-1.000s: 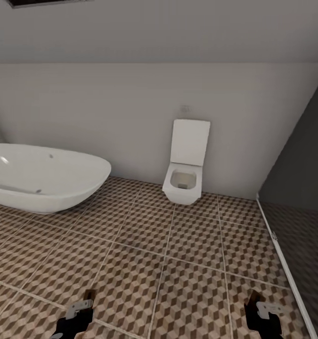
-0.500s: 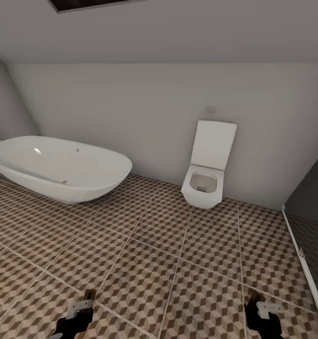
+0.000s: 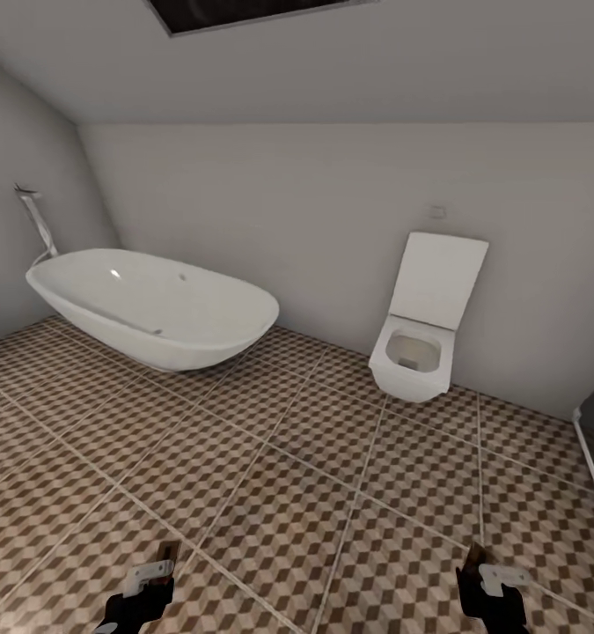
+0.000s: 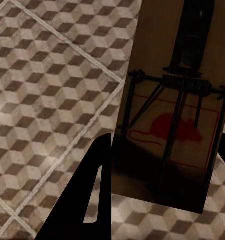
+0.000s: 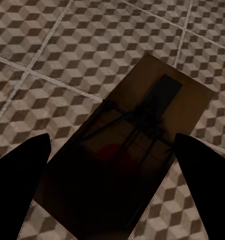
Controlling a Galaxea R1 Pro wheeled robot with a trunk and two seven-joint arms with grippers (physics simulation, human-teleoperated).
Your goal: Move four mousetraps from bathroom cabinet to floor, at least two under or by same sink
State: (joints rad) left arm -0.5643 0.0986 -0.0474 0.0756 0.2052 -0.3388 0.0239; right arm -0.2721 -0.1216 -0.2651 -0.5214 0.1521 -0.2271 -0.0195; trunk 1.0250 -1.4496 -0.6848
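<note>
Head view: bathtub (image 3: 160, 308), toilet (image 3: 422, 333), bathroom floor (image 3: 270, 475). Wrist views: left gripper (image 4: 157, 150) grasping mousetrap (image 4: 175, 145); right gripper (image 5: 112, 175) grasping second mousetrap (image 5: 127, 145), dark, wire blurred. Both above tiles.

two mousetraps show, one mousetrap (image 4: 172, 135) in the left wrist view between the left gripper's fingers and a second mousetrap (image 5: 127, 145) in the right wrist view. the head view holds one white oval bathtub (image 3: 156, 308), one white square toilet (image 3: 420, 339), and two grippers, the left gripper (image 3: 143, 586) and the right gripper (image 3: 490, 586). one tiled bathroom floor (image 3: 270, 475) runs under all of it.
</note>
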